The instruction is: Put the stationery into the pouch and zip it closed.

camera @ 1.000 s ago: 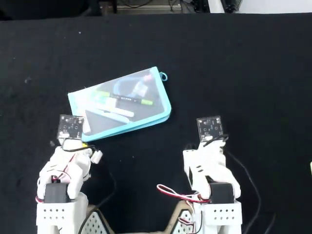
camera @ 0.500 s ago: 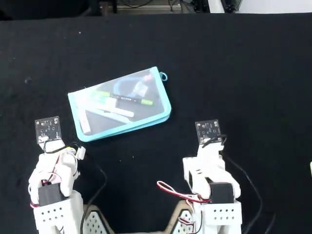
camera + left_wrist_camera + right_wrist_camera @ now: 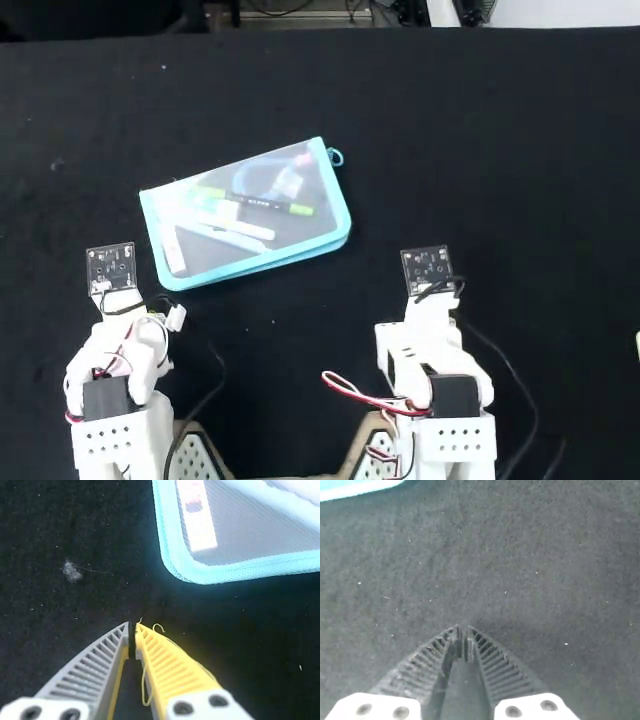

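Jaws on both arms are pinched right together, tips meeting, nothing caught in either pair. The left jaws sit over bare surface [image 3: 60,540] just short of the pouch's [image 3: 240,530] rounded teal corner, not touching it. The right jaws hang over black cloth, with a sliver of teal pouch edge [image 3: 350,487] at the upper left corner of that view.

From above, the pouch [image 3: 245,215] lies flat and tilted, left of centre, with the stationery [image 3: 250,205] showing through its clear face, so the stuff is inside. The zip pull [image 3: 336,157] sits at the pouch's upper right corner. My guess is that means the zip has run to its end, but I can't make out the teeth well enough to swear it's shut.

The left arm [image 3: 115,350] is folded up at lower left and the right arm [image 3: 430,350] at lower middle, both tucked near their bases and clear of the pouch. To me that reads as parked because the job looks about done.

Room-wise, the pouch is well in from every surface edge, with open black cloth all round. The tight spot is its lower left corner, near the left arm, so a careless swing there could nudge it.
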Controlling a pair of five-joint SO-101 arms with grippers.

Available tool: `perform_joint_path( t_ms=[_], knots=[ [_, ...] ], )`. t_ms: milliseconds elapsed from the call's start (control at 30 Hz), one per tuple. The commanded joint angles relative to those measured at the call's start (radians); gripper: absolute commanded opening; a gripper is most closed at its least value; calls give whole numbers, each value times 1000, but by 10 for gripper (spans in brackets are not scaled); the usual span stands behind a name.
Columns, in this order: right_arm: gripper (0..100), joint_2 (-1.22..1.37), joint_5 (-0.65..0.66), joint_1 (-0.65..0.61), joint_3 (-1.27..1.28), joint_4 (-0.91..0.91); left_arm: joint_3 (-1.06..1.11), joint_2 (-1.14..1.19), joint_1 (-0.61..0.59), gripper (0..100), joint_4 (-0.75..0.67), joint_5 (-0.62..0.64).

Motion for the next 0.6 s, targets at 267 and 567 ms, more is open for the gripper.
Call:
perform_joint_path(
  t_ms=[267, 567],
  knots=[
    [11, -96, -6, 12, -4, 9, 25, -11, 44, 30, 5, 15],
    [11, -99, -6, 18, -4, 12, 25, -14, 193, 30, 5, 15]
  ],
)
